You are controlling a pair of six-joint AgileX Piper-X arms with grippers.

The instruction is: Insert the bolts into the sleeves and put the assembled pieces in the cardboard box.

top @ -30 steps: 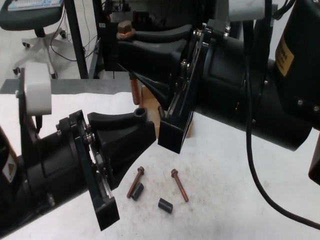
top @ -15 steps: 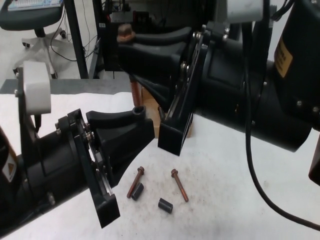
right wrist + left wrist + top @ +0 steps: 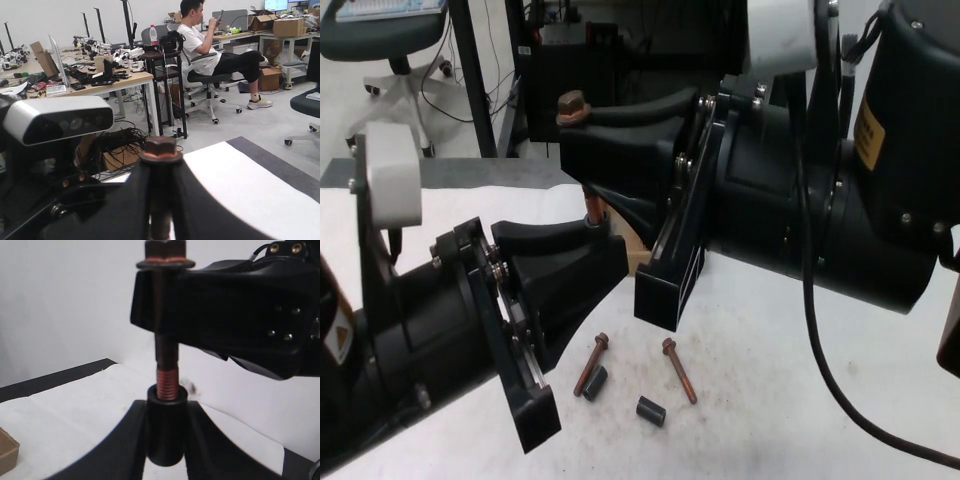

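My left gripper (image 3: 588, 232) is shut on a black sleeve (image 3: 166, 432), held upright with its opening facing up. Directly above it, my right gripper (image 3: 576, 140) is shut on a copper bolt (image 3: 164, 315) that hangs head up. The bolt's threaded tip sits in the sleeve's mouth (image 3: 167, 390). In the right wrist view the bolt head (image 3: 160, 149) stands between my right gripper's black fingers (image 3: 200, 210). On the white bench lie two loose bolts (image 3: 592, 363) (image 3: 680, 370) and two loose sleeves (image 3: 596, 383) (image 3: 651, 410). The cardboard box (image 3: 639, 262) is mostly hidden behind the grippers.
A corner of the box (image 3: 6, 457) shows in the left wrist view. The bench's far edge (image 3: 470, 172) has a grey strip, with chairs and stands beyond. Bare bench lies to the right of the loose parts (image 3: 770, 380).
My right gripper has come down and slightly toward the left arm with the bolt, bringing its tip into the sleeve. The left arm has barely moved.
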